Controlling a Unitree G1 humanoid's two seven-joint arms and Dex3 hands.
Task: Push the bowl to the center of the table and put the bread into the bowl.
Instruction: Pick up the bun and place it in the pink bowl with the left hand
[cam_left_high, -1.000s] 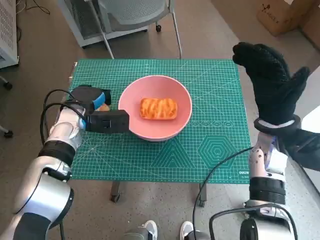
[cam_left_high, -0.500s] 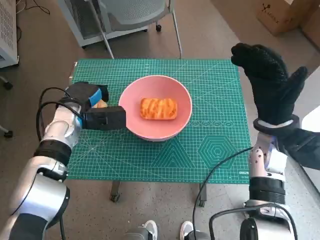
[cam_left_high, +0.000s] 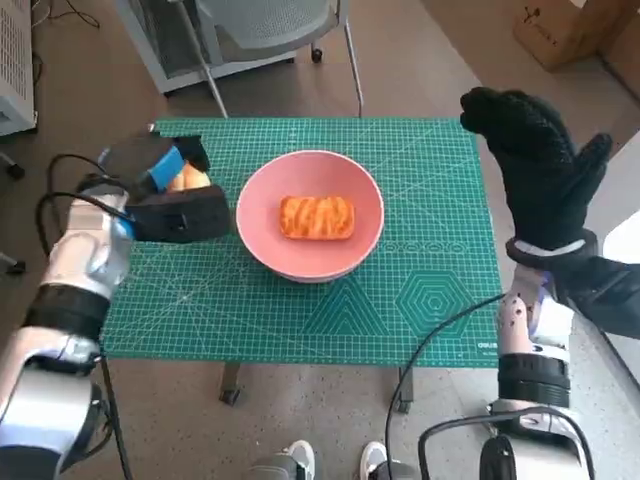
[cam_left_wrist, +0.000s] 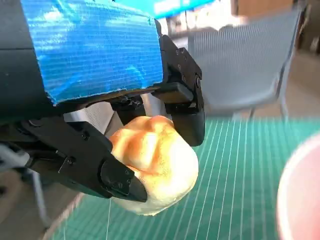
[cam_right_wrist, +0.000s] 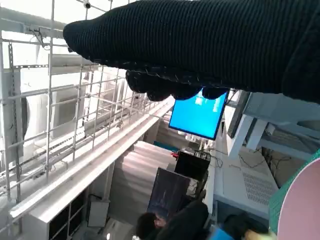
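Observation:
A pink bowl (cam_left_high: 310, 214) sits near the middle of the green mat, with one golden bread piece (cam_left_high: 317, 217) lying inside it. My left hand (cam_left_high: 165, 190) is raised left of the bowl and grips a second, pale golden bread roll (cam_left_wrist: 152, 162) between its black fingers (cam_left_wrist: 82, 162); in the head view that bread roll (cam_left_high: 186, 179) peeks out beside the blue tape. The bowl's rim (cam_left_wrist: 300, 195) shows at the edge of the left wrist view. My right hand (cam_left_high: 540, 170) is held up high over the table's right side, fingers spread, holding nothing.
The green cutting mat (cam_left_high: 420, 290) covers the small table. A grey chair (cam_left_high: 270, 30) stands behind the table's far edge, a cardboard box (cam_left_high: 565, 30) at the far right. A person's shoes (cam_left_high: 295, 460) show below the near edge. A person (cam_right_wrist: 175, 222) and monitor (cam_right_wrist: 199, 116) appear in the right wrist view.
My left hand has lifted off the mat, carrying the bread roll. The right hand has barely moved.

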